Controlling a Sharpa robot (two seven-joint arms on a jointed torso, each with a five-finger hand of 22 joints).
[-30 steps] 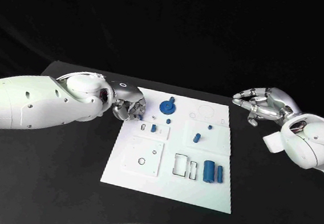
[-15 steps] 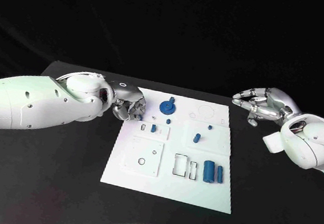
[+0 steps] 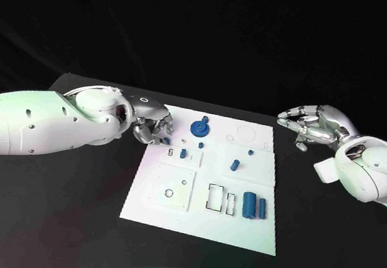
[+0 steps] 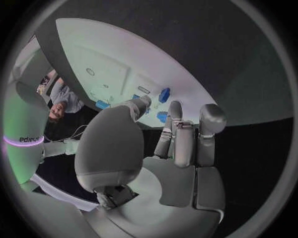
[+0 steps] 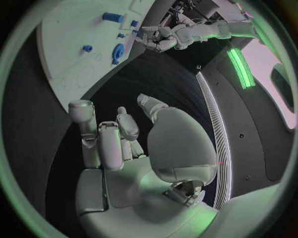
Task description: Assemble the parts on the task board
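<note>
The white task board point(image 3: 166, 212) lies in the middle of the black table. On its far part sits a round blue part with a knob point(image 3: 199, 129), and several small blue parts point(image 3: 235, 165) stand in the middle rows. Two blue cylinders point(image 3: 254, 206) lie beside empty outlined slots near the right edge. My left hand point(image 3: 153, 127) hovers at the board's far left edge with its fingers curled in. A small blue part point(image 4: 163, 116) shows right by those fingertips, but it lies on the board and is not pinched. My right hand point(image 3: 312, 127) hangs beyond the board's far right corner, loosely curled and holding nothing.
Rectangular and oval cut-outs point(image 3: 172, 193) mark the near part of the board. Bare black table point(image 3: 337, 233) surrounds the board on both sides, and its far edge runs just behind the hands.
My left hand has shifted very slightly at the board's far left edge. The right hand and the parts on the board have stayed where they were.
</note>
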